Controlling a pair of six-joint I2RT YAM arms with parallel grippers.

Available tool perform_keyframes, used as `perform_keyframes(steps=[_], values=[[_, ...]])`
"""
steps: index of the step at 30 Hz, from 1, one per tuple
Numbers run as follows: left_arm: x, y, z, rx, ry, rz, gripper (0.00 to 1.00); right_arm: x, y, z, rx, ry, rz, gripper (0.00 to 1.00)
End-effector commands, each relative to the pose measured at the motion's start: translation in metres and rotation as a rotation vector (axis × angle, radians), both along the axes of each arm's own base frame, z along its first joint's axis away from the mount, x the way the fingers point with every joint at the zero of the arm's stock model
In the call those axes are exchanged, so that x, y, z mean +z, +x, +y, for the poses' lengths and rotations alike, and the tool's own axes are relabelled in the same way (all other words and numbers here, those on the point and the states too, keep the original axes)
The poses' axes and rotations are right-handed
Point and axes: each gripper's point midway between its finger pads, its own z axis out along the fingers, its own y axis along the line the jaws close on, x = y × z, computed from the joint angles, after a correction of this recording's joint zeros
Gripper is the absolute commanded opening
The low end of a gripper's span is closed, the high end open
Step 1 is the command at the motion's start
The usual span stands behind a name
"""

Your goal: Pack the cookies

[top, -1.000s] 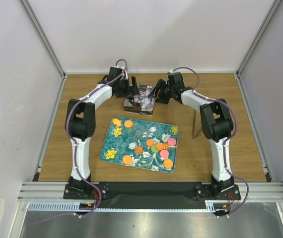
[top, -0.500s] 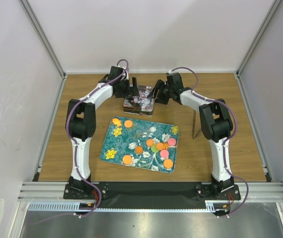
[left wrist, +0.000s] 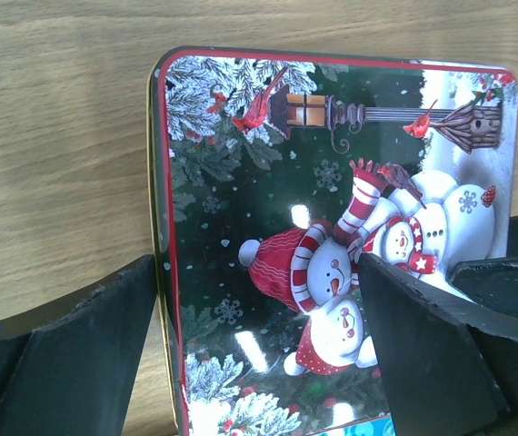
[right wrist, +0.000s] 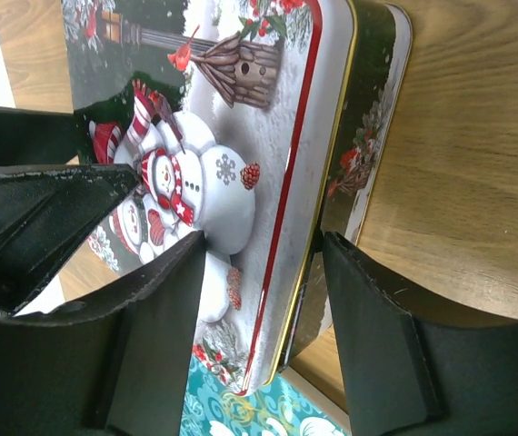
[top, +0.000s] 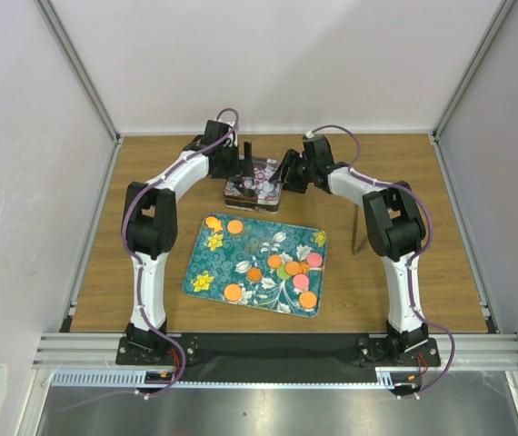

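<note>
The cookies (top: pixel 282 269) are small flat discs in orange, pink and green. They lie scattered on a teal floral tray (top: pixel 203 263). A rectangular tin with a snowman lid (top: pixel 253 184) stands behind the tray, lid on. My left gripper (left wrist: pixel 254 350) is open at the tin's left side. One of its fingers is outside the lid's edge (left wrist: pixel 161 272) and the other is over the lid. My right gripper (right wrist: pixel 263 313) is open and straddles the lid's right rim (right wrist: pixel 309 227). One finger lies over the lid and the other is beside the tin's wall.
Thin brown tongs lie on the wooden table to the right of the tray. White walls and metal rails enclose the table on three sides. The tray's corner (right wrist: pixel 268 418) shows just below the tin.
Both grippers have drawn slightly closer in on the tin, the right one shifting left. The tin, tray and cookies have not moved.
</note>
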Motion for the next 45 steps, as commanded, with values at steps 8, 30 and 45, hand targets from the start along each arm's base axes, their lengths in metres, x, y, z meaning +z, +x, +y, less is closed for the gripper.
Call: perform_keyframes(steps=[8, 30, 45], values=[[0.011, -0.004, -0.013, -0.033, 0.054, -0.031, 0.95, -0.018, -0.028, 0.014, 0.063, -0.018, 0.013, 0.57], [0.001, -0.007, -0.004, 0.045, 0.070, -0.007, 0.95, -0.005, -0.069, 0.003, 0.150, 0.160, 0.012, 0.64], [-0.009, -0.017, -0.005, 0.058, 0.069, 0.008, 0.95, -0.044, -0.085, 0.008, 0.148, 0.112, 0.077, 0.31]])
